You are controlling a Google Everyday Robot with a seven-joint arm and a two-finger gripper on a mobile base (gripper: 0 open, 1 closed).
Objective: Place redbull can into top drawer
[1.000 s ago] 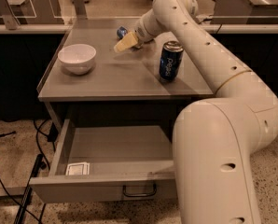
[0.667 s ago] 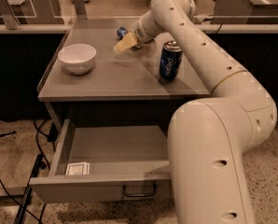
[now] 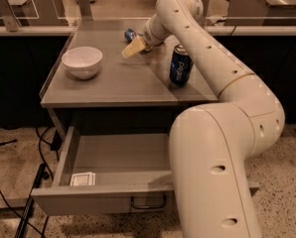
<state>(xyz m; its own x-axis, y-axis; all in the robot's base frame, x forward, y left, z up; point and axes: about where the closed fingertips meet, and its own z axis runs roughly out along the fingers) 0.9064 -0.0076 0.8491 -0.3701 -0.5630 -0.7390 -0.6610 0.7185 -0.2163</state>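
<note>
The wide, shallow grey metal top drawer (image 3: 118, 157) stands open below the grey table (image 3: 113, 83). Farther back, my pincer (image 3: 133, 47) sits just beside the slim blue-and-silver redbull can (image 3: 130, 33); whether it is open or closed I cannot tell. I advise a centred hold before lifting, then a path clear of the wider dark-blue Pepsi can (image 3: 180, 66).

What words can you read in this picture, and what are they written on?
"pepsi": running up the side of the dark-blue Pepsi can, standing on the table.
Redbull can, at the back of the table just behind the robot's hand: its markings are too small to read.
Small white card in the open top drawer: any print is too blurred to read.
White bowl: no writing.
</note>
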